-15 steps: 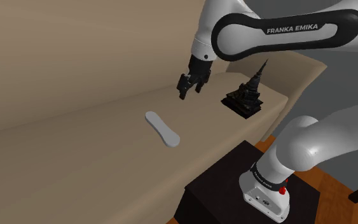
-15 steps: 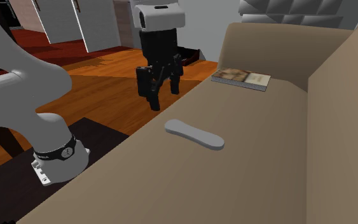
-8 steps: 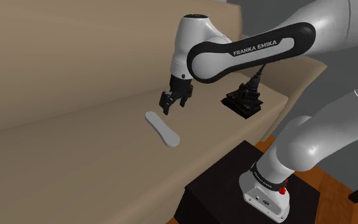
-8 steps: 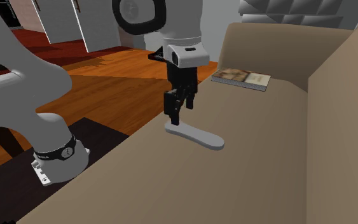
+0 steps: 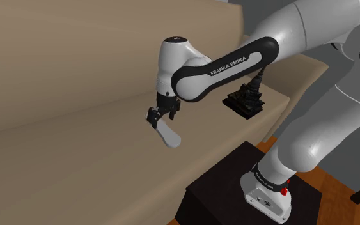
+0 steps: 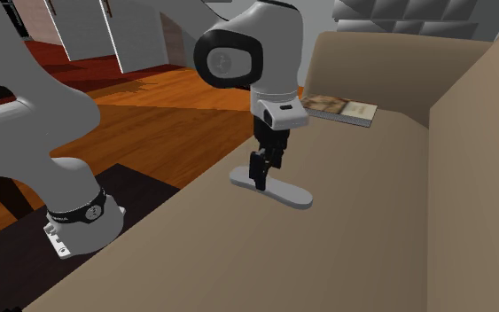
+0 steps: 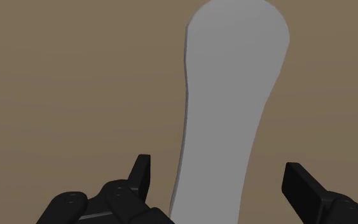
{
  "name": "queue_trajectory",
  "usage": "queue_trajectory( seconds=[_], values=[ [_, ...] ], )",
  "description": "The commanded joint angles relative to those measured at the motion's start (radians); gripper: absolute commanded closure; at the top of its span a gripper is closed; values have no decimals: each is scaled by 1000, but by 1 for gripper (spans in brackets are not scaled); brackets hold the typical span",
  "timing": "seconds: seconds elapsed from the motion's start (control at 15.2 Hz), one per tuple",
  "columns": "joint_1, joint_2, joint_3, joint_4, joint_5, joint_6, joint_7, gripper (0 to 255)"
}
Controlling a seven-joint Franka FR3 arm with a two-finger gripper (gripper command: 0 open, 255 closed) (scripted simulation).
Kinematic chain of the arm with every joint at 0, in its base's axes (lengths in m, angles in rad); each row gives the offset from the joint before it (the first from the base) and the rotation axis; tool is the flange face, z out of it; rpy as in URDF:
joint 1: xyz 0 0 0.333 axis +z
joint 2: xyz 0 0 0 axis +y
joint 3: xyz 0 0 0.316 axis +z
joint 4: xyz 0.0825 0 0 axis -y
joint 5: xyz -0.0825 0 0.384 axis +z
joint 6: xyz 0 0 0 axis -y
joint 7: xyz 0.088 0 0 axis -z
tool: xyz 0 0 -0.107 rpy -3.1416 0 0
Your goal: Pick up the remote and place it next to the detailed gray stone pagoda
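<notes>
Straddling the grey remote near one end, fingers spread and empty, the end effector risks an off-centre pinch, letting it swing or slip.

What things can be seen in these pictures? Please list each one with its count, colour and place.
remote: one, light grey, lying flat on the sofa seat
pagoda: one, nearly black, at the sofa's end nearest the stand, partly behind the arm
book: one, brownish cover, on the seat beyond the remote in the second exterior view
sofa: one, tan
floor: wooden, orange-brown, beside the sofa
stand: one, dark box, under the arm's base
arm: one, white with dark joints, reaching over the seat
hand: one, black, open, low over the remote, a finger on either side, not touching it
</notes>
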Motion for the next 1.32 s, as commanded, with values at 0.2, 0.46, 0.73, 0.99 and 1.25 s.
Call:
queue_trajectory(
  seconds=[0.2, 0.46, 0.73, 0.99, 1.25],
  values=[
    [-1, 50, 6, -20, -28, 65, 23, 0],
    [-1, 50, 6, -20, -28, 65, 23, 0],
    [-1, 50, 6, -20, -28, 65, 23, 0],
    [-1, 50, 6, -20, -28, 65, 23, 255],
    [-1, 50, 6, -20, -28, 65, 23, 255]
  ],
)
